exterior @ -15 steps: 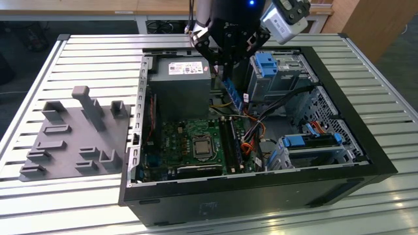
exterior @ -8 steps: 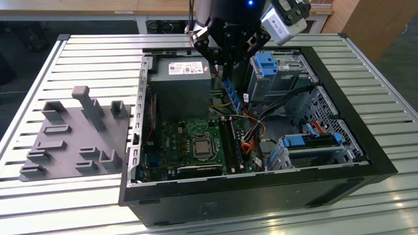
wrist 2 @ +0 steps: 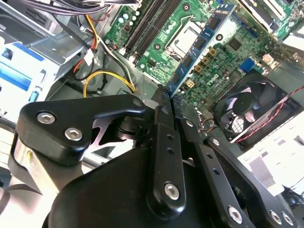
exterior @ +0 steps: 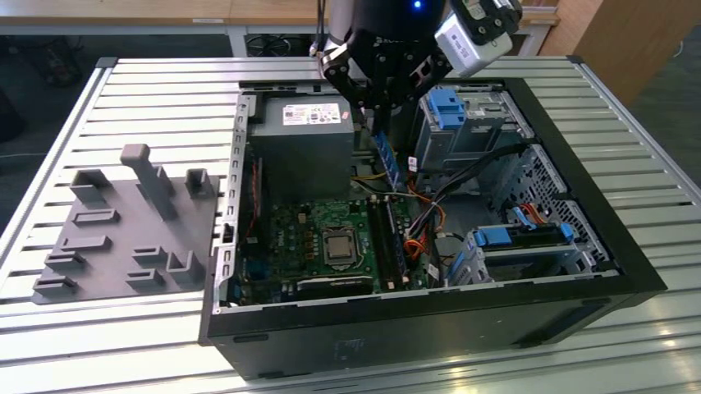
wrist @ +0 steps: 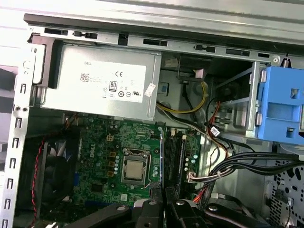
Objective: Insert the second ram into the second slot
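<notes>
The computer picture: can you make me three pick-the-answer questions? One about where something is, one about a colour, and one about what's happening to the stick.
1. Where does the grey tray sit, compared with the computer case?
A) inside it
B) beside it, on the exterior view's left
C) on top of it

2. What colour is the second ram?
A) red
B) yellow
C) blue

3. What is happening to the second ram?
A) the shut fingers hold it above the motherboard
B) it lies flat outside the case
C) it lies on the tray

Answers:
1 B, the tray lies outside the case's wall.
2 C, its board shows blue in the second wrist view too.
3 A, the fingers clamp one end and it hangs clear of the slots.
</notes>
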Available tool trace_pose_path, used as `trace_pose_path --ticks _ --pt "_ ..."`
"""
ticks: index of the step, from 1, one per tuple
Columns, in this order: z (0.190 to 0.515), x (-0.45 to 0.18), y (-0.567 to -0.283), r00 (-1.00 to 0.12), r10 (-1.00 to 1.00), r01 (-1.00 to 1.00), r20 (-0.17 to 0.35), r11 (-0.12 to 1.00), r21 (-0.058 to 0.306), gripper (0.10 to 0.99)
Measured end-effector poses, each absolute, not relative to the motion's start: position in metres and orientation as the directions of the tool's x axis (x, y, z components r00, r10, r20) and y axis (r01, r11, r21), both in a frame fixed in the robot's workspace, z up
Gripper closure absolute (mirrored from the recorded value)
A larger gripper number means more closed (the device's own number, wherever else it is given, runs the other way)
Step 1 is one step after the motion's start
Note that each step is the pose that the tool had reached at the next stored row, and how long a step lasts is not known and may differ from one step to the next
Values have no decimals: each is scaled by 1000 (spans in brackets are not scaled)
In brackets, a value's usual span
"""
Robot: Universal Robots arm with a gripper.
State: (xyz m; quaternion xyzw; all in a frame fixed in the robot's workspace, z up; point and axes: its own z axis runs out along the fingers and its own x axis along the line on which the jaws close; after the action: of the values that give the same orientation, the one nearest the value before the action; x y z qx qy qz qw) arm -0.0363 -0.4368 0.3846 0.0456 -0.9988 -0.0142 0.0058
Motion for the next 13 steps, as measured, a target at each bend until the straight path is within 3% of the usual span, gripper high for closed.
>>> trace_pose_path --ticks 13 --pt "383 -36 -437 -999 -33 -33 10 999 29 949"
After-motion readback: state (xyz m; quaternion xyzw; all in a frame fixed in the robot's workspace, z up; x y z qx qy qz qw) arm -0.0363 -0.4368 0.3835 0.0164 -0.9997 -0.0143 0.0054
